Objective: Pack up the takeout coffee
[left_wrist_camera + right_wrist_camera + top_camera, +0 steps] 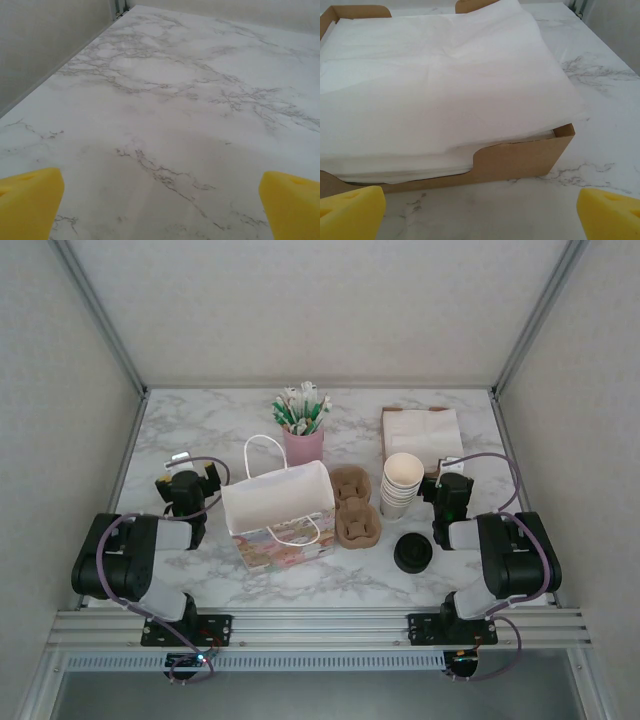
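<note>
Both sets of jaws spread wide, left gripper (161,200) over table (165,100), right gripper (480,210) facing napkins (445,85), cream cups (403,483) stacked lidless near bag (278,505), black lids (412,552), possibly a lidded cup, just before them.

We see the left arm (130,560) folded at the lower left of the overhead frame, elbow bent back toward the bottom edge and wrist pointing up the frame. The left gripper (192,468) has its jaws spread wide; in its wrist view the yellow fingertips (30,202) sit in the two bottom corners. The right arm (510,558) mirrors this at the lower right. The right gripper (448,472) is likewise spread wide, with its yellow fingertips (610,212) in the bottom corners.
</note>
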You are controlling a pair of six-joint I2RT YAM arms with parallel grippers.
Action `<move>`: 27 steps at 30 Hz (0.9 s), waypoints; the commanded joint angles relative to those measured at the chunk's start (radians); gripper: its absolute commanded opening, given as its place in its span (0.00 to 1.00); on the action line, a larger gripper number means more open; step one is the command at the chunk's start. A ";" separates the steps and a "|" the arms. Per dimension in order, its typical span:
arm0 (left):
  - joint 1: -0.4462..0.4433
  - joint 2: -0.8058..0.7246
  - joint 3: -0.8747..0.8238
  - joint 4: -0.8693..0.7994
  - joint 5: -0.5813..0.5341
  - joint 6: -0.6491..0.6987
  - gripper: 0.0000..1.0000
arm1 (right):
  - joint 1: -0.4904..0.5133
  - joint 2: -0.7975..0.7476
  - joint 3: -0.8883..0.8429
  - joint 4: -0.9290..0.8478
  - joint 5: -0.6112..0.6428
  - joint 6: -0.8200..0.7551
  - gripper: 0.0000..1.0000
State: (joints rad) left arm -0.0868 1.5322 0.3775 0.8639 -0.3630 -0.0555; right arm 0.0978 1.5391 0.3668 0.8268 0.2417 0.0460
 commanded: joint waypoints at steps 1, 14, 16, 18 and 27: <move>0.007 0.003 -0.002 0.034 0.016 -0.003 1.00 | -0.004 0.001 0.007 0.040 0.018 0.011 0.99; 0.006 0.003 -0.003 0.034 0.016 -0.003 1.00 | -0.006 0.001 0.007 0.041 0.018 0.010 0.99; 0.006 0.003 -0.003 0.034 0.017 -0.003 1.00 | -0.005 0.001 0.007 0.040 0.018 0.011 0.99; 0.007 0.003 -0.003 0.034 0.016 -0.002 1.00 | -0.005 0.000 0.007 0.037 0.012 0.007 0.99; 0.006 0.003 -0.002 0.034 0.017 -0.003 1.00 | -0.006 -0.004 0.014 0.024 -0.002 0.002 0.99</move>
State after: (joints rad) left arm -0.0868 1.5322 0.3775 0.8639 -0.3630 -0.0555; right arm 0.0978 1.5391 0.3668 0.8265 0.2379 0.0456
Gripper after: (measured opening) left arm 0.998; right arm 0.988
